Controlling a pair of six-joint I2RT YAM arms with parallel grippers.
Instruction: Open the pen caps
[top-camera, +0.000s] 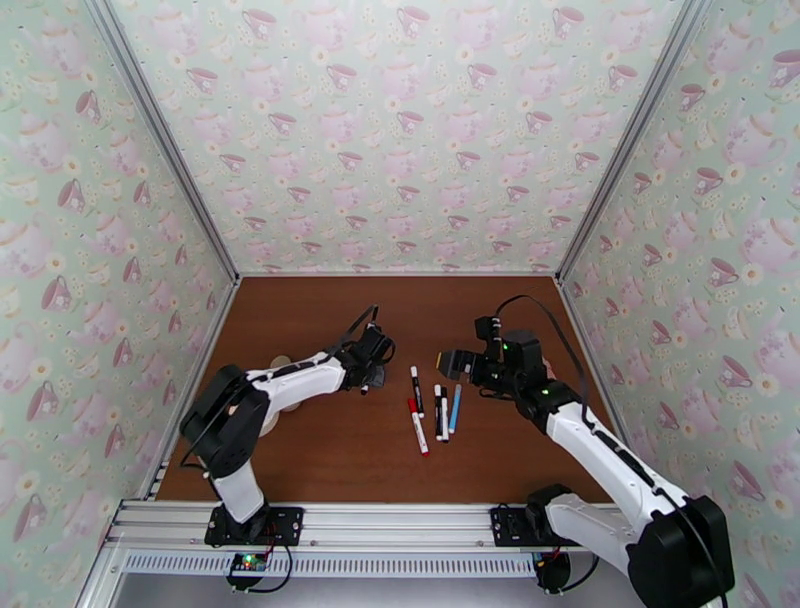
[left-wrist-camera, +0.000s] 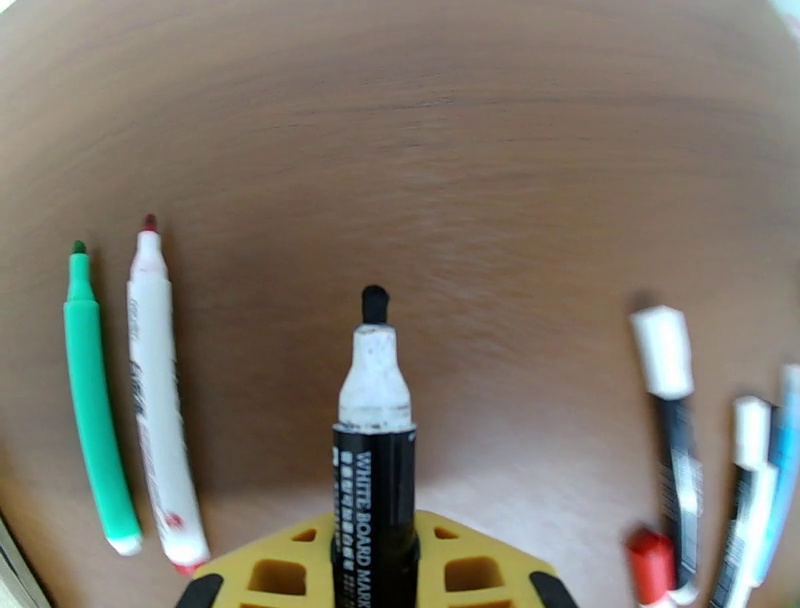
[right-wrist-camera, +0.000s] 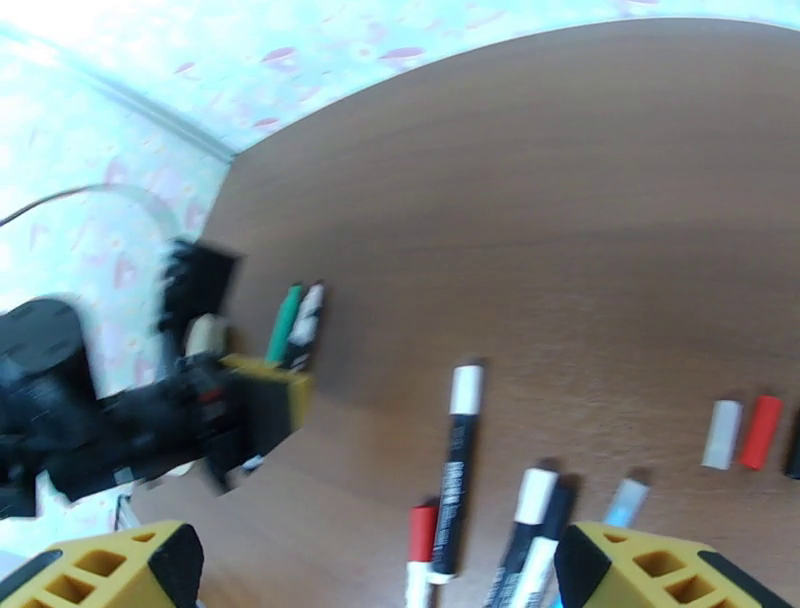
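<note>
At the bottom centre of the left wrist view, the left gripper (left-wrist-camera: 375, 560) had its jaws clamped on a black marker (left-wrist-camera: 375, 470), tip bare, above the worktop (left-wrist-camera: 500, 150). It would best be laid flat beside the uncapped green pen (left-wrist-camera: 95, 400) and white pen (left-wrist-camera: 160, 400) at left, clear of the capped pens (left-wrist-camera: 672, 440) at right. The right gripper (right-wrist-camera: 380, 575) held its jaws wide and empty, with a white cap (right-wrist-camera: 721, 434) and a red cap (right-wrist-camera: 762, 431) lying at the right.
</note>
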